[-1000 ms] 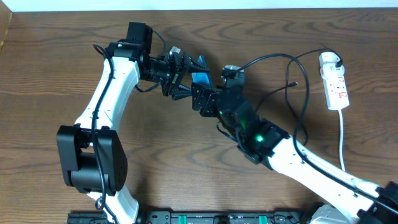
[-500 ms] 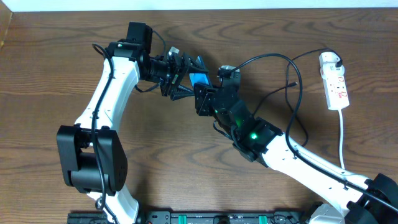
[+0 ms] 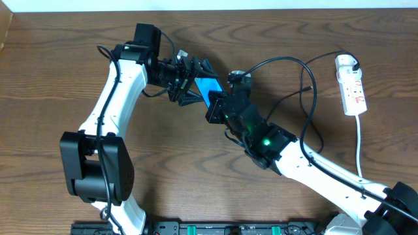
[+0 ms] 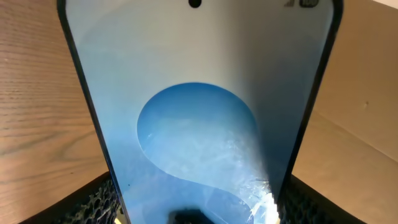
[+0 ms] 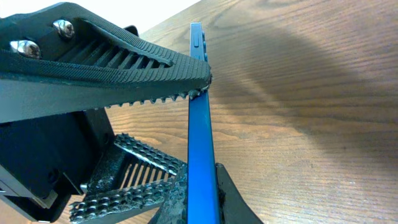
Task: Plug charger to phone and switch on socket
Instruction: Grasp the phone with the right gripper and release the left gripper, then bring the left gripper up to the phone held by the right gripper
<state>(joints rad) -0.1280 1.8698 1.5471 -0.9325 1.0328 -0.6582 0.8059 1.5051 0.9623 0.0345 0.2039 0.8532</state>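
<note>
Gripping now: the left pincer (image 3: 200, 83) is clamped on the slim rectangular phone with a bright blue screen and dark rim (image 4: 199, 124), its ribbed black fingers (image 4: 99, 202) on the two long edges.
Phone position: it sits near the middle of the brown wooden bench (image 3: 52, 78), between the two arms. It is turned on edge and seems to be held clear of the wood.
Right pincer: the right pincer (image 3: 215, 104) is pressed together on the phone. It pinches the phone as well.
Charger: the thin black charger cable (image 3: 287, 59) arcs from near the right arm towards the far right. Its connector tip cannot be made out.
Socket: the small white power strip with red markings (image 3: 351, 88) lies well apart at the right edge, with a thick white cord (image 3: 359, 143) trailing down from it.
Phone handling: it is probably stiff, light, glass-faced and slippery. The long edges are the sound hold, away from the side buttons and with the port end left bare.
Cable handling: it is likely limp and springy, so it is best pinched just behind the connector to stop the tip wandering.
Socket handling: it looks light enough to skid, so the switch is best pressed straight down.
</note>
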